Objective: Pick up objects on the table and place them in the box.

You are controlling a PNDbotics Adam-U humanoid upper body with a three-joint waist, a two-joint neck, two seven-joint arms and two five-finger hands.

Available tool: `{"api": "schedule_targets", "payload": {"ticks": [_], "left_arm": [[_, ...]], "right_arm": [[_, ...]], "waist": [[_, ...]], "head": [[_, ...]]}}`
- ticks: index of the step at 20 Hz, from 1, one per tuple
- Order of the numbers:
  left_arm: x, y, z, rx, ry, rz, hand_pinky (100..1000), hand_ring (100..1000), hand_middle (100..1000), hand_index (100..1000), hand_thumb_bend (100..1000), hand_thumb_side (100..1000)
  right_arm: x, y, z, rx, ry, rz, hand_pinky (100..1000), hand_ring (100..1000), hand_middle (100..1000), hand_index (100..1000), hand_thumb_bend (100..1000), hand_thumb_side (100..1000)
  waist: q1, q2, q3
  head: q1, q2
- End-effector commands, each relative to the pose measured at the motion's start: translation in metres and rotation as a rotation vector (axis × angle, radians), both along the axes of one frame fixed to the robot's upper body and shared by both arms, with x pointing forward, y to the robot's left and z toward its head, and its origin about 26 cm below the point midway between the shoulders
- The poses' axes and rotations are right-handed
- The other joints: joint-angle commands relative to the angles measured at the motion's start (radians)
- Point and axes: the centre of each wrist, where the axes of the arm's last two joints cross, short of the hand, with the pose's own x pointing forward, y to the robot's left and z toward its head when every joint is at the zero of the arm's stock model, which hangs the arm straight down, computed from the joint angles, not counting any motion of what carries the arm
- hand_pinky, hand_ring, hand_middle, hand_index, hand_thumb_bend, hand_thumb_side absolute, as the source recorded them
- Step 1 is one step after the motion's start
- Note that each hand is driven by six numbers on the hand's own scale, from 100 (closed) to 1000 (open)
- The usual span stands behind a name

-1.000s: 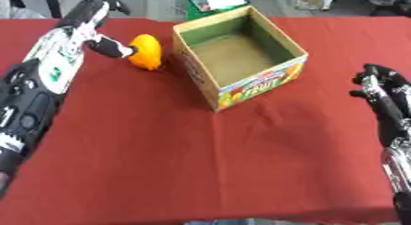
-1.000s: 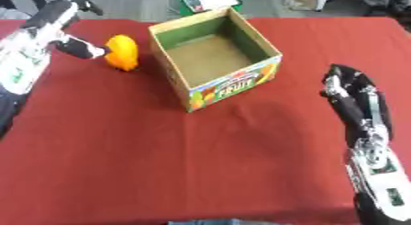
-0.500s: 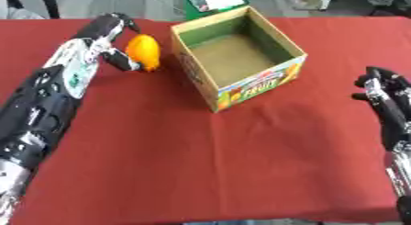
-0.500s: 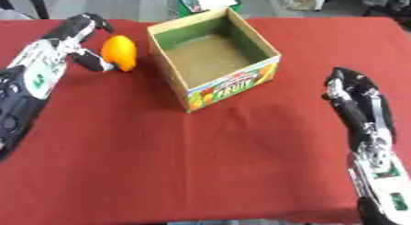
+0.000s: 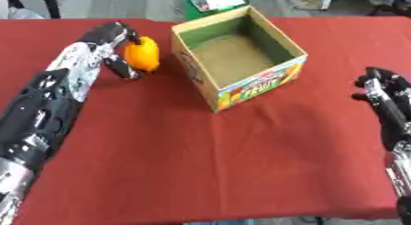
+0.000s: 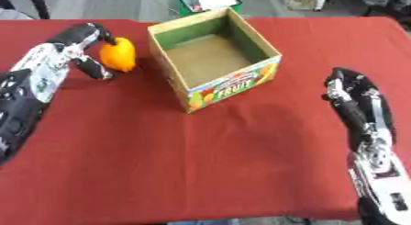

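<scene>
Where the left robot hand (image 5: pixel 108 44) curls, the orange fruit (image 5: pixel 141 55) sits inside.

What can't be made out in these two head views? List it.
- Left hand against the orange rounded fruit: the fruit's far-left side is hidden by the fingers in both views, so contact there is unclear.
- Open cardboard fruit box: its near inner wall is hidden by its own rim.
- Green and white item behind the box: cut off by the top edge.
- Right hand: seen edge-on, finger pose unclear.
</scene>
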Motion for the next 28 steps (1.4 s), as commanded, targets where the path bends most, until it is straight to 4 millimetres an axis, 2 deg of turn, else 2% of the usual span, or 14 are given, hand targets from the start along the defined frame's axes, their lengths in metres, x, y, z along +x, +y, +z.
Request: {"api": "schedule_targets", "payload": {"ticks": [1, 2, 3, 4, 8, 16, 23, 28], "left_arm": [[0.001, 0.000, 0.012, -0.006, -0.071, 0.023, 674, 700, 581, 577, 573, 100], [0.001, 0.000, 0.012, -0.014, -0.094, 0.031, 663, 668, 545, 534, 536, 100], [0.001, 0.000, 0.012, -0.022, -0.115, 0.037, 663, 668, 544, 534, 552, 100], [0.001, -0.001, 0.013, -0.033, -0.137, 0.039, 651, 635, 505, 484, 538, 100], [-0.001, -0.002, 0.020, -0.093, -0.228, 0.041, 636, 600, 461, 424, 526, 100], [-0.009, -0.013, 0.057, -0.194, -0.355, -0.027, 639, 592, 454, 412, 513, 100], [-0.022, -0.043, 0.086, -0.278, -0.396, -0.180, 648, 597, 455, 413, 498, 100], [-0.025, -0.071, 0.088, -0.290, -0.377, -0.267, 652, 603, 459, 416, 494, 100]], "right_arm": [[0.001, -0.003, 0.008, -0.010, -0.027, 0.000, 627, 723, 610, 740, 100, 406], [0.001, -0.003, 0.008, -0.010, -0.026, 0.000, 627, 723, 610, 740, 100, 408], [0.001, -0.003, 0.008, -0.010, -0.026, 0.000, 627, 723, 610, 740, 100, 406], [0.001, -0.003, 0.008, -0.009, -0.026, 0.000, 627, 723, 610, 740, 100, 406], [0.001, -0.004, 0.008, -0.009, -0.026, -0.001, 626, 722, 610, 740, 100, 406], [0.001, -0.004, 0.007, -0.010, -0.023, -0.003, 626, 722, 609, 740, 100, 405], [0.001, -0.004, 0.008, -0.011, -0.023, 0.001, 626, 722, 609, 739, 100, 404], [0.001, -0.001, 0.008, -0.011, -0.023, 0.013, 626, 722, 609, 739, 100, 405]], "waist": [[0.001, -0.015, 0.001], [0.001, -0.016, 0.001], [0.001, -0.016, 0.002], [0.001, -0.016, 0.002], [0.000, -0.019, 0.006], [0.001, -0.026, 0.010], [0.003, -0.030, 0.006], [0.004, -0.026, -0.009]], "head": [[0.000, -0.012], [0.000, -0.012], [0.000, -0.011], [0.000, -0.011], [0.000, -0.010], [0.001, -0.008], [0.003, -0.010], [0.011, -0.013]]}}
